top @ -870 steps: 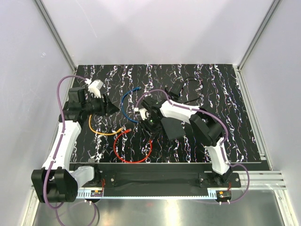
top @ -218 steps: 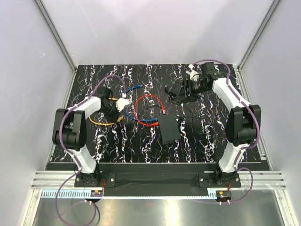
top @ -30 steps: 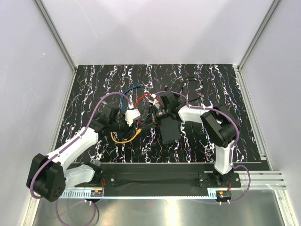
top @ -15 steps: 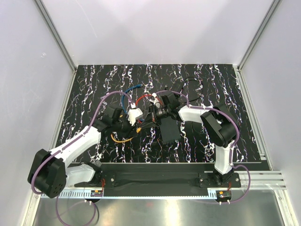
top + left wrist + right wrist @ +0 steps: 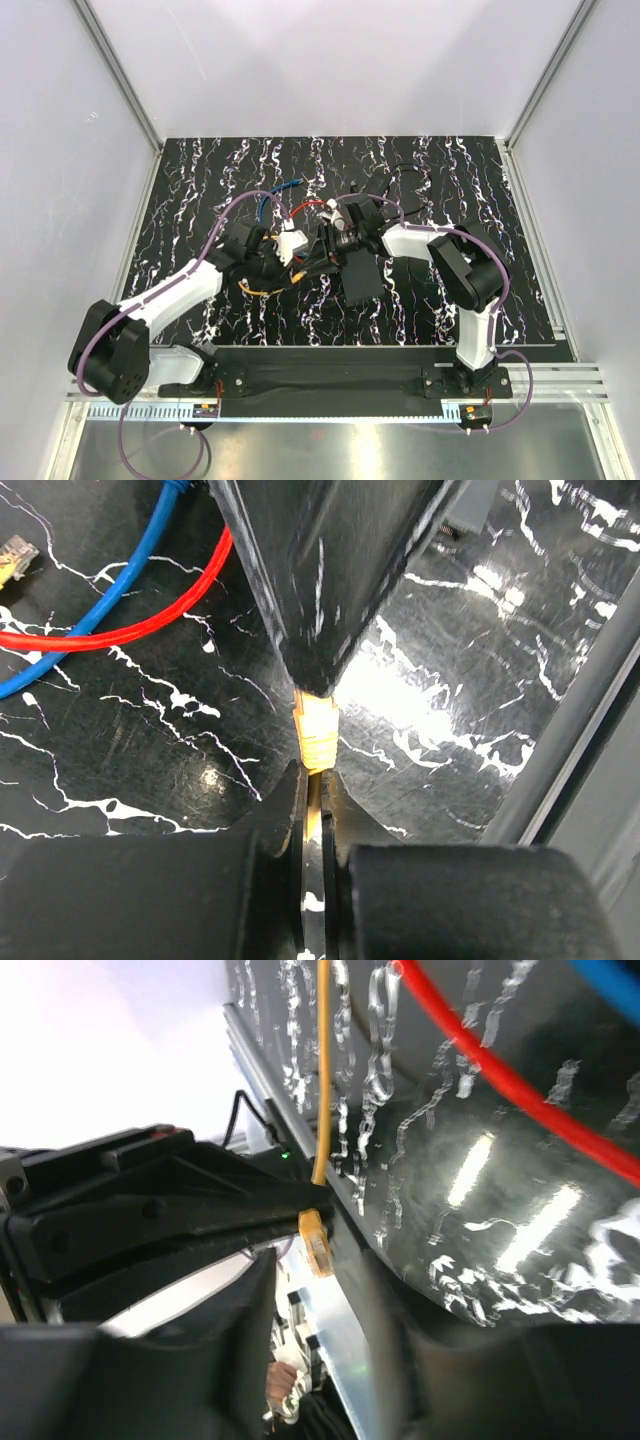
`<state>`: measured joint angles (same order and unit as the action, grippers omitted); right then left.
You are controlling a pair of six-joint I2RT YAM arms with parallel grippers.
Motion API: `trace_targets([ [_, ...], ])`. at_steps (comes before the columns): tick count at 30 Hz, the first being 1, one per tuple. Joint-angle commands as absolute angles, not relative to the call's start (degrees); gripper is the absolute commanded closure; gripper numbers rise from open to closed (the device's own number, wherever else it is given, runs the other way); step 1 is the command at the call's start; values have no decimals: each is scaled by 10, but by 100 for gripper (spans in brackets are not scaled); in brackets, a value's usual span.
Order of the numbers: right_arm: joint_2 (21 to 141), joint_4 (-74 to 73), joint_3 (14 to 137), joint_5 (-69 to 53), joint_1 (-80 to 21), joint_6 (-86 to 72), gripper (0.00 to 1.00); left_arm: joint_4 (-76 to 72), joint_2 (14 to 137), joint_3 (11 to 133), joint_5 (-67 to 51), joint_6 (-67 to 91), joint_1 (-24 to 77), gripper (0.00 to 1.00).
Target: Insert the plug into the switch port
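Note:
A yellow plug [image 5: 317,735] on a yellow cable [image 5: 262,290] sticks out past my left gripper [image 5: 315,780], which is shut on the cable just behind it. My right gripper [image 5: 318,1272] is open. The same plug [image 5: 318,1242] lies in the gap between its fingers, and one black finger [image 5: 330,570] hangs right over it. Both grippers meet near the table's middle, left gripper [image 5: 298,270] beside right gripper [image 5: 318,255]. The flat black switch box [image 5: 362,280] lies just right of them. Its switch port cannot be seen in any view.
A red cable [image 5: 305,208] and a blue cable [image 5: 280,188] loop behind the grippers, and both red cable [image 5: 130,632] and blue cable [image 5: 120,580] run left of the plug. A small black lump [image 5: 365,190] with a thin cord sits at the back.
My left gripper has moved right to the plug and shut on its cable. The right gripper, shut a moment ago, has opened around the plug.

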<state>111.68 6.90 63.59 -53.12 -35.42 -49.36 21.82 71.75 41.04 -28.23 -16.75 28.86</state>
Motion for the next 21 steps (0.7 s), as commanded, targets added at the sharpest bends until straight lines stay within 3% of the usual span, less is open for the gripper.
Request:
trace_targets([
  [1,1103,27,643,-533,-319,-434,52,240,740,447,-288,-219,291,100],
  [3,1094,-55,662,-527,-301,-390,47,251,755,453,-284,-249,291,100],
  [8,1057,-240,707,-487,-238,-212,47,264,825,498,-284,-275,294,100],
  [12,1035,-342,727,-388,-213,-76,47,271,876,542,-272,-289,309,100],
  [21,1104,-445,788,-297,-165,-3,43,287,974,636,-231,-314,357,100],
])
